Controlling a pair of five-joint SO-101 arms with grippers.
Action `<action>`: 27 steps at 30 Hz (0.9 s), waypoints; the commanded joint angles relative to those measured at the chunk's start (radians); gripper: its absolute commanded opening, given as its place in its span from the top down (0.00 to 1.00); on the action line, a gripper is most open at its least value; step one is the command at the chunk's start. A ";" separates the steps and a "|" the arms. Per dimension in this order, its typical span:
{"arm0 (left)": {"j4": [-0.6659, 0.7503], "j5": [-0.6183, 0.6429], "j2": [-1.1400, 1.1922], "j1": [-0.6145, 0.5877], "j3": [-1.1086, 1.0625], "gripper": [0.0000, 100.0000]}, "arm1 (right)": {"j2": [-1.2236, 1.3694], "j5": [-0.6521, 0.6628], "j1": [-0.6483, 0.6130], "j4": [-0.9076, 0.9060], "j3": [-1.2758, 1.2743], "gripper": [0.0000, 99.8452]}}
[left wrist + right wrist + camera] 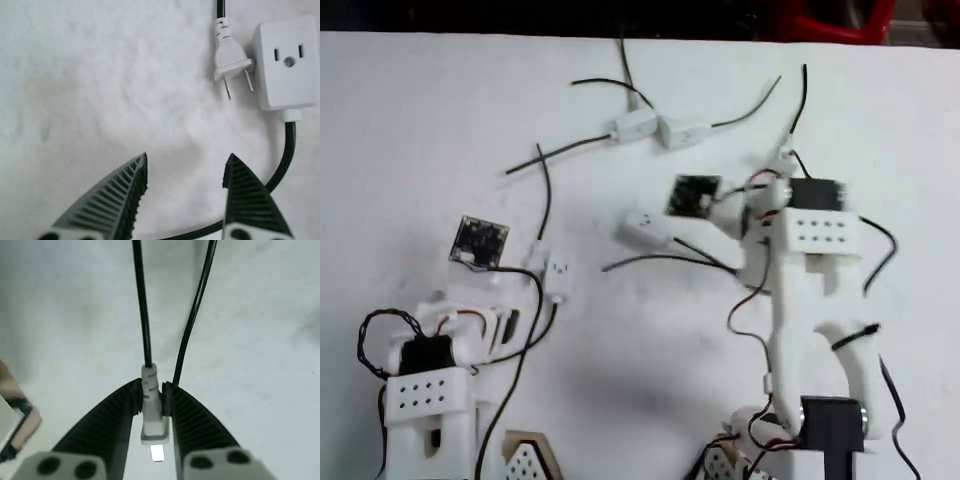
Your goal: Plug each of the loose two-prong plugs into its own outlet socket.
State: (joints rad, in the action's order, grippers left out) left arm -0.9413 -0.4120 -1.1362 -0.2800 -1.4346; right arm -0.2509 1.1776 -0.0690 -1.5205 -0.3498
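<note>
Now | right hand [151, 387] pinching white two-prong plug [152, 427] | axis along hand, cord [142, 315] leading outward | left hand [187, 159] wide, empty

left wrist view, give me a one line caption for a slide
Open left gripper over the table, near a loose two-prong plug lying beside a white outlet socket, not plugged in.

One white plug [231, 60] lies beside a white socket [286, 60]; the right pincer [151, 385] clamps a second plug [151, 416].
</note>
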 commanded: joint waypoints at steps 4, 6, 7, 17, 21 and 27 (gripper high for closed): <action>0.021 -0.008 -0.018 -0.008 0.006 0.75 | -0.030 -0.499 -0.157 0.094 0.000 0.98; 0.021 -0.008 -0.018 -0.008 0.006 0.75 | -0.030 -0.623 -0.185 0.143 -0.026 0.98; 0.021 -0.008 -0.018 -0.008 0.006 0.75 | -0.030 -0.667 -0.199 0.166 -0.048 0.98; 0.021 -0.009 -0.018 -0.008 0.006 0.75 | -0.030 -0.792 -0.338 0.510 -0.373 0.98; 0.021 -0.009 -0.018 -0.008 0.006 0.75 | -0.012 -0.789 -0.384 0.522 -0.423 0.97; 0.021 -0.008 -0.018 -0.008 0.006 0.75 | 0.104 -0.789 -0.418 0.437 -0.382 0.90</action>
State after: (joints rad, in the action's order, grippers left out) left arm -0.9413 -0.4120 -1.1362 -0.2800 -1.4346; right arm -0.1680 0.3936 -0.4772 -1.0633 -0.7748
